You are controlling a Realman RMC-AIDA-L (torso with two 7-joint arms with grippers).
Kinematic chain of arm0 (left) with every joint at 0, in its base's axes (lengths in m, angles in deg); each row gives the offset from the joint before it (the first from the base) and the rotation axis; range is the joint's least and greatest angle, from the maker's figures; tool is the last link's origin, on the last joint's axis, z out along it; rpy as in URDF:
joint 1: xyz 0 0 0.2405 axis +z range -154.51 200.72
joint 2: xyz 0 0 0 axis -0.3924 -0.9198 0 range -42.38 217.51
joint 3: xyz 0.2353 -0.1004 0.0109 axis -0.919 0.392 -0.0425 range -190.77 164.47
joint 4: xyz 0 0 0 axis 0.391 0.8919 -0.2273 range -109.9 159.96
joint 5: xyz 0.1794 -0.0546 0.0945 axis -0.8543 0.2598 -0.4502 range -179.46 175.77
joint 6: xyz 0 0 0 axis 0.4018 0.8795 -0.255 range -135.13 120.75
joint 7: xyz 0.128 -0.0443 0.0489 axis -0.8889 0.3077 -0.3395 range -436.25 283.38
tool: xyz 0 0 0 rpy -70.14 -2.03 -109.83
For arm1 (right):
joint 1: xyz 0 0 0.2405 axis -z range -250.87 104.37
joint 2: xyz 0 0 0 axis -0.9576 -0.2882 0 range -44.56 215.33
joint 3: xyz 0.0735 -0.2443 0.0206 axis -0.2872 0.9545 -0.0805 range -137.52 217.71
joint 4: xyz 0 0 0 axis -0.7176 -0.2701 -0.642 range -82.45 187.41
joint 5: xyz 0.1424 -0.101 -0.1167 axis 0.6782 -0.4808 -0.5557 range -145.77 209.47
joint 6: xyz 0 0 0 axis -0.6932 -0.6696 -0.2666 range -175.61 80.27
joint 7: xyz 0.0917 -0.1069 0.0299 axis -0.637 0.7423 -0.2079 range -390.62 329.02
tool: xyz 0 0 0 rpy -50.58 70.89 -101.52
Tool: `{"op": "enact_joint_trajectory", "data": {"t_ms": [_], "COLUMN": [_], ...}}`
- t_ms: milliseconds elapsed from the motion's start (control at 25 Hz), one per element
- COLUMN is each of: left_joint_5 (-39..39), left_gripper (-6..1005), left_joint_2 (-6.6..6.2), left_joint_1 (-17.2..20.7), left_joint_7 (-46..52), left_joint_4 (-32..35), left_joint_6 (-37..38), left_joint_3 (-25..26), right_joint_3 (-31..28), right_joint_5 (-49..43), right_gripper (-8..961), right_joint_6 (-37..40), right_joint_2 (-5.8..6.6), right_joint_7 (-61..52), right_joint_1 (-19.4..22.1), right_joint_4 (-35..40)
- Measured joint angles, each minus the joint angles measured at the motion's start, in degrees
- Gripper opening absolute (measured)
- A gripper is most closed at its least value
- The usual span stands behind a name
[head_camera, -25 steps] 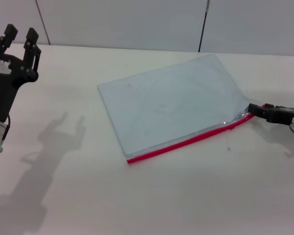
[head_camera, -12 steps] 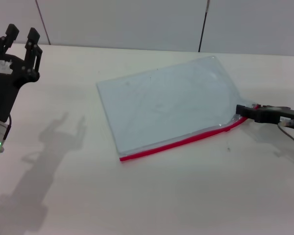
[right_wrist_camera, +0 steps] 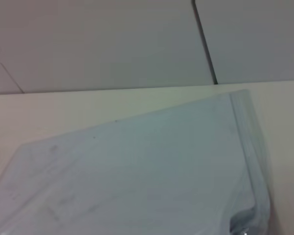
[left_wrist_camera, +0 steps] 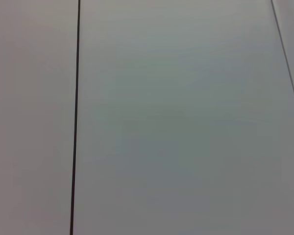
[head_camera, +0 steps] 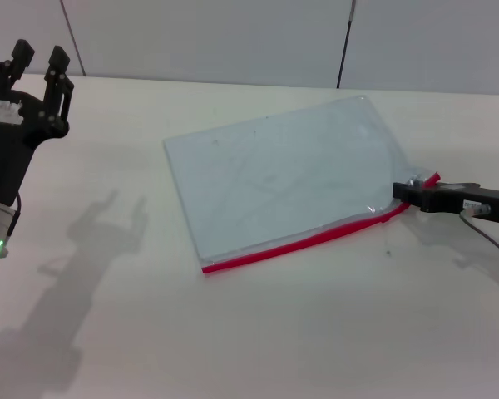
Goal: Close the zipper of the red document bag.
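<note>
Right gripper (head_camera: 402, 190) sits low on the table (head_camera: 258, 332), fingers still open around the bag's (head_camera: 283, 179) near-right corner, right where the zipper (head_camera: 303, 241) ends. Probably on the slider or the corner tab; too small in the head view to say which. The plastic there is crumpled and lifted a little, which fits a corner being handled. The arm comes in at a slant to the table from the right, in line with the red edge, likely so that a pull runs along the zipper rather than across it.

The right wrist view shows the pale sheet of the bag up close with a bit of puckered plastic at its edge, and the table and wall panels beyond; no fingers visible there.

Left gripper (head_camera: 35, 58) is parked high at the far left, well apart from the bag, fingers part open and pointing up, holding nothing. Its wrist camera sees just blank wall panels. So nothing pins the far end of the bag, and it can slide if the right arm drags.

The bag lies flat mid-table, angled, red edge facing the robot, running from near-left to the right corner. I can't tell whether the zipper is sealed along its length. Risk: the whole bag shifts instead of the slider travelling.
</note>
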Motion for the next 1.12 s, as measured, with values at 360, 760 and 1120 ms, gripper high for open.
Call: {"op": "enact_joint_trajectory", "data": {"t_ms": [360,760,1120], "left_joint_5": [0.0,0.0,-7.3], "left_gripper": [395,390,387], "left_joint_2": [0.0,0.0,-0.11], "left_joint_1": [0.0,-0.1,-2.1], "left_joint_7": [0.0,0.0,-0.5], "left_joint_4": [0.0,-0.1,1.3], "left_joint_6": [-0.1,-0.1,-1.8], "left_joint_3": [0.0,-0.1,-4.5], "right_joint_3": [1.5,1.0,0.9], "right_joint_5": [0.0,0.6,6.4], "right_gripper": [166,18,15], "right_joint_6": [2.4,6.1,11.3], "right_joint_2": [-0.18,-0.29,-0.37], "right_joint_7": [1.1,4.3,8.5], "right_joint_1": [-0.5,-1.5,-3.7], "right_joint_4": [-0.2,-1.2,-4.0]}}
